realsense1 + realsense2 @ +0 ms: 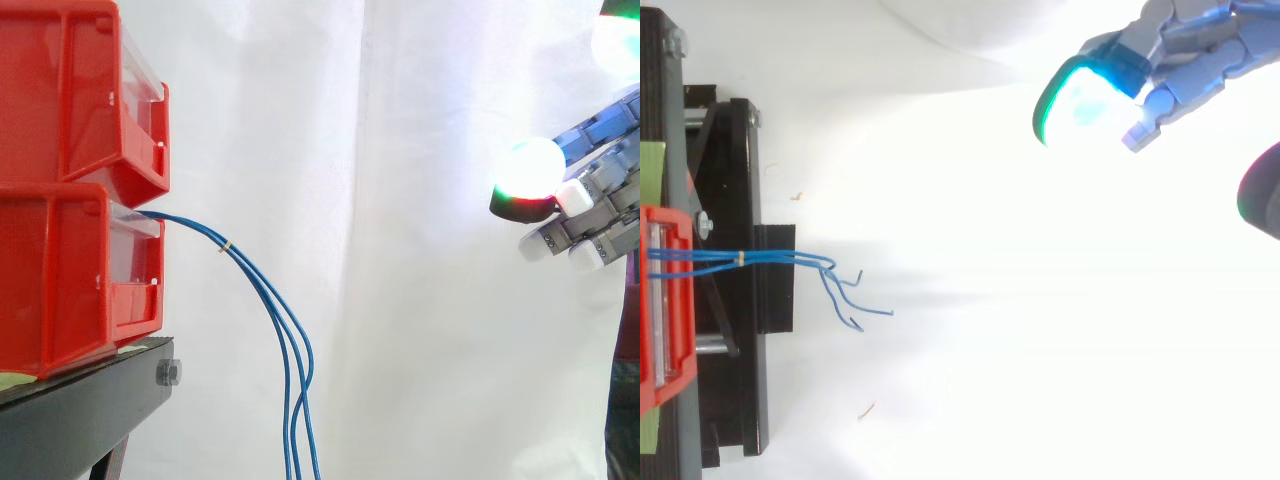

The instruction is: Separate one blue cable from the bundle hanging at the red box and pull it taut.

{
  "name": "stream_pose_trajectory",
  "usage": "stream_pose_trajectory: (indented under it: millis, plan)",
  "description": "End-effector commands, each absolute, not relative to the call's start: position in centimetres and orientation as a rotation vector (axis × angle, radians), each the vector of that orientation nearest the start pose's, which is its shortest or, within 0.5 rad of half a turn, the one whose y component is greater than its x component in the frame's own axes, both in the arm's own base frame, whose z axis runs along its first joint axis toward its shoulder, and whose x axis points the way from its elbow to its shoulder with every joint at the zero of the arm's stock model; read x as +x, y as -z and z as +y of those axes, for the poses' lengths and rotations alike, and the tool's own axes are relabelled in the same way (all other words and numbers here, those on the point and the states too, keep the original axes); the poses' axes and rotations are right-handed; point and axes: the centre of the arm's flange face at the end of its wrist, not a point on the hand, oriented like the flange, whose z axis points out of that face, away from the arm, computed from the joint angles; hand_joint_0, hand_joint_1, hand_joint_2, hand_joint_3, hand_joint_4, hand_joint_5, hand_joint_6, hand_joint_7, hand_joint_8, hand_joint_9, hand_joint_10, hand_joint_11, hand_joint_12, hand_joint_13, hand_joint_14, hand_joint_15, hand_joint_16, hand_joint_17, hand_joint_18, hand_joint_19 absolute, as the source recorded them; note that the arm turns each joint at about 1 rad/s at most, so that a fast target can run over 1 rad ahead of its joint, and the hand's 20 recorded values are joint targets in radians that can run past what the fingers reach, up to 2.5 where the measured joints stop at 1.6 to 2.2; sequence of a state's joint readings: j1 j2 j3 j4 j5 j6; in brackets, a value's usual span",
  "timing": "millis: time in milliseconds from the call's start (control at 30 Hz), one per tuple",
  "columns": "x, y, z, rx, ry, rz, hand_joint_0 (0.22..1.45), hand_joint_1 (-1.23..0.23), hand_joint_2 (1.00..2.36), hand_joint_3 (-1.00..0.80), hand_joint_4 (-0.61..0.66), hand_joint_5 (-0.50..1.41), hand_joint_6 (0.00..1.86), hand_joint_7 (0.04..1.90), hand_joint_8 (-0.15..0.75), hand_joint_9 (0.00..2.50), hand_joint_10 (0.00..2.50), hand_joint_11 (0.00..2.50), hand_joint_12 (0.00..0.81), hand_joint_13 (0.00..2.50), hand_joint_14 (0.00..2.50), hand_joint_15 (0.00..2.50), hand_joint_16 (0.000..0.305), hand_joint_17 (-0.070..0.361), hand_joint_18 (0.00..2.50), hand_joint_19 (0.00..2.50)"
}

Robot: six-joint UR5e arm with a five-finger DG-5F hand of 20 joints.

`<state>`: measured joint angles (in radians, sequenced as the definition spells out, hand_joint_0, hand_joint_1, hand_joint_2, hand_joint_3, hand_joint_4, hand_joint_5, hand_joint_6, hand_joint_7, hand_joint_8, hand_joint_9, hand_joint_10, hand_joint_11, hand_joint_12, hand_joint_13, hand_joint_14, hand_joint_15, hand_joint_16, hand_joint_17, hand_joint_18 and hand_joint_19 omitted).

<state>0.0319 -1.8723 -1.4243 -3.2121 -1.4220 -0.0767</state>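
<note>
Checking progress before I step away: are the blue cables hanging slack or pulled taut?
Slack. The blue cables droop in a curve from the lower red bin, and the hand is apart from them.

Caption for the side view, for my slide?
Open hand hovers right of blue cables hanging from the lower red bin.

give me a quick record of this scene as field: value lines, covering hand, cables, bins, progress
hand: the hand is open and holds nothing, off to the right and well apart from the cables
cables: the blue cables leave the lower red bin as a bundle and hang slack past the stand's edge
tie: a pale band sits round the bundle near the bin
bins: the upper red bin is stacked on the lower one, on the black stand
progress: no cable separated or taut yet
</note>
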Motion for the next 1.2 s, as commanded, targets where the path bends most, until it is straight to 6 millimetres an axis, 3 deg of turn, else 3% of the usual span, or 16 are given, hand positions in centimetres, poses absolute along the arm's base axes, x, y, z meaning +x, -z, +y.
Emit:
stream_pose_trajectory:
  millis: [0,933,967,1033,1167]
  plan:
    - [59.11,-38.80,-13.00,1.350,-0.938,1.337,0.56,-0.61,1.00,-0.45,0.19,-0.23,0.50,0.79,0.261,0.33,0.00,0.10,0.314,0.17,0.00,0.05,0.042,0.095,0.23,0.26]
    - [59.18,-38.76,-12.38,1.352,-0.939,1.352,0.57,-0.61,1.01,-0.43,0.22,-0.22,0.50,0.80,0.279,0.41,0.01,0.21,0.314,0.19,0.00,0.07,0.042,0.093,0.26,0.27]
    - [59.15,-38.85,-12.38,1.351,-0.940,1.350,0.57,-0.61,1.01,-0.44,0.22,-0.22,0.50,0.80,0.274,0.36,0.01,0.22,0.322,0.20,0.00,0.09,0.044,0.100,0.28,0.27]
    - [59.24,-38.77,-12.18,1.347,-0.942,1.355,0.56,-0.63,1.00,-0.45,0.22,-0.23,0.50,0.80,0.280,0.13,0.00,0.00,0.339,0.19,0.00,0.06,0.055,0.123,0.34,0.15]
    - [59.64,-38.90,-12.06,1.329,-0.961,1.336,0.55,-0.62,1.00,-0.45,0.22,-0.24,0.50,0.79,0.290,0.00,0.00,0.00,0.345,0.13,0.00,0.00,0.050,0.113,0.19,0.00]
